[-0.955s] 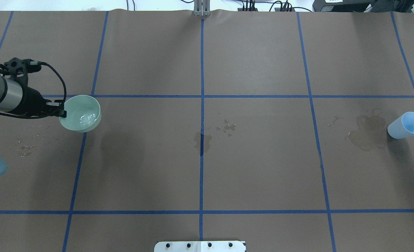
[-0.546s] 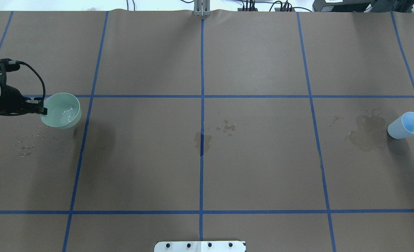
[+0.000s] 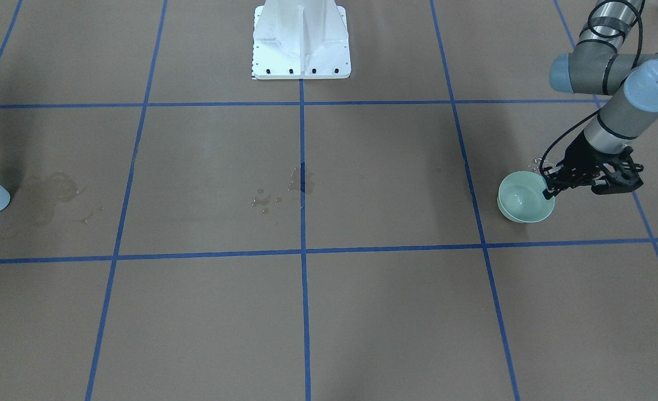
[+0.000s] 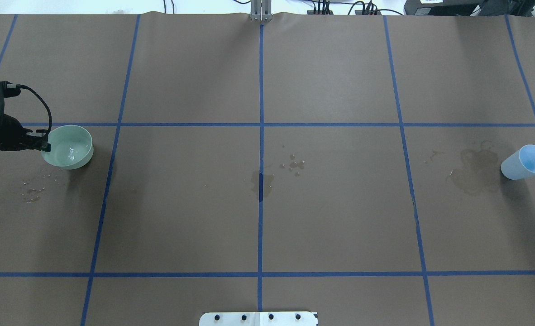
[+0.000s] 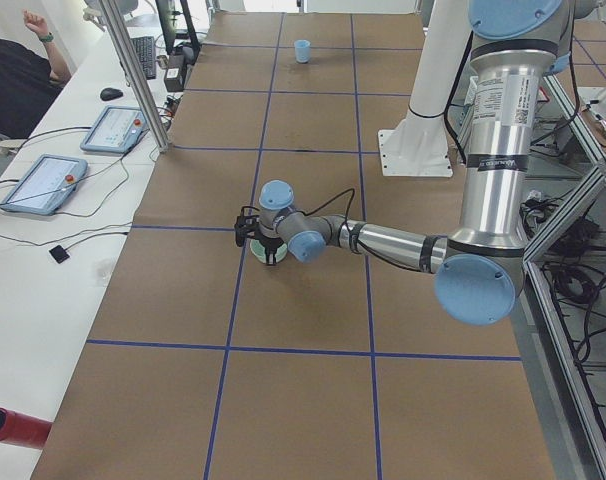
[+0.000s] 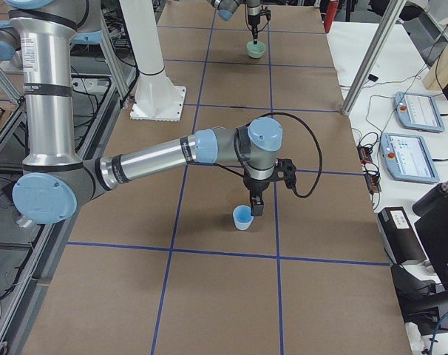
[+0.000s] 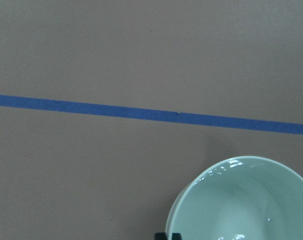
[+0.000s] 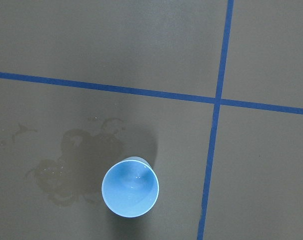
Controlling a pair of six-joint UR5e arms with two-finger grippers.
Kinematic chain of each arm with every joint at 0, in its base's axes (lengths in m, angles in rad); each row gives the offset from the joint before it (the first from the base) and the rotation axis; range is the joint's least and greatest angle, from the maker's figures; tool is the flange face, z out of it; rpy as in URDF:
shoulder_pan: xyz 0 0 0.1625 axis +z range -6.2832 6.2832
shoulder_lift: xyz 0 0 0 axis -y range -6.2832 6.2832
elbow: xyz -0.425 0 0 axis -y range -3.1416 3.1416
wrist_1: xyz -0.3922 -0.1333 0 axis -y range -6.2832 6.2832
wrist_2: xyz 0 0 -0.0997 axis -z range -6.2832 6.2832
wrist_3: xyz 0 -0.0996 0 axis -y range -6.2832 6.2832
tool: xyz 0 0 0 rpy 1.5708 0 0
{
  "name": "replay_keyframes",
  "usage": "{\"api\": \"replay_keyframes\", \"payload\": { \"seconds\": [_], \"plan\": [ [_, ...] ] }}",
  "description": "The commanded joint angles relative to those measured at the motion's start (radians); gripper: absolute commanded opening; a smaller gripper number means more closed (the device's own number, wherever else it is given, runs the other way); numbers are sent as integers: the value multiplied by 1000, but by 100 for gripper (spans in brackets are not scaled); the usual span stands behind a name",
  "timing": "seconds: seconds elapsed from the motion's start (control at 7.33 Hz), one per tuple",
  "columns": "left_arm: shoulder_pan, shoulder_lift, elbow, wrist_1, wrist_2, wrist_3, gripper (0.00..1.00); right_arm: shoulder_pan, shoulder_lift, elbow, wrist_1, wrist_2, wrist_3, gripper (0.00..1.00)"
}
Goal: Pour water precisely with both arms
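Left claw (image 4: 45,146): black, two-finger, clamped on the rim of the bowl (image 4: 83,159), on the side toward my wrist. In my left wrist view one black fingertip shows right at that rim.

Bowl: mint green, round, thin-walled, smooth and glossy, mouth up and roughly level. It is low at the bench (image 4: 195,213); I cannot tell whether its base touches.

Water (image 4: 70,151): a small clear pool in the bowl's bottom, seen only as white glints.

Left arm (image 5: 393,243): silver tube with light blue joint caps. The forearm stretches out low and near level over the bench, and a black cable loops off the wrist.

Right claw (image 6: 253,207): points straight down, high above the cup (image 6: 242,217). Open or closed, I cannot tell.

Cup: pale blue, smooth, tapered, upright.

Right arm (image 6: 150,159): forearm reaches out level, wrist bent downward.

Bench cover: matte brown paper, gridded with blue tape lines (image 4: 261,90). A dark wet stain (image 4: 473,174) lies beside the cup. A smaller stain (image 4: 262,180) with beads marks the centre. Scattered droplets (image 4: 33,194) lie near the bowl.
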Motion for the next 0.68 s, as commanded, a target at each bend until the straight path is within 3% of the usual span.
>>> {"api": "replay_keyframes", "payload": {
  "seconds": [0.0, 0.14, 0.41, 0.55],
  "plan": [
    [1, 0, 12, 0, 1, 1, 12, 0, 0, 0, 0, 0, -3, 99],
    [1, -2, 9, 0, 1, 2, 37, 0, 0, -1, 0, 0, -4, 99],
    [-1, -5, 0, 2, 1, 1, 100, 0, 0, -1, 0, 0, -4, 99],
    [-5, -6, 0, 5, 0, 2, 100, 0, 0, 0, 0, 1, -3, 99]
  ]
}}
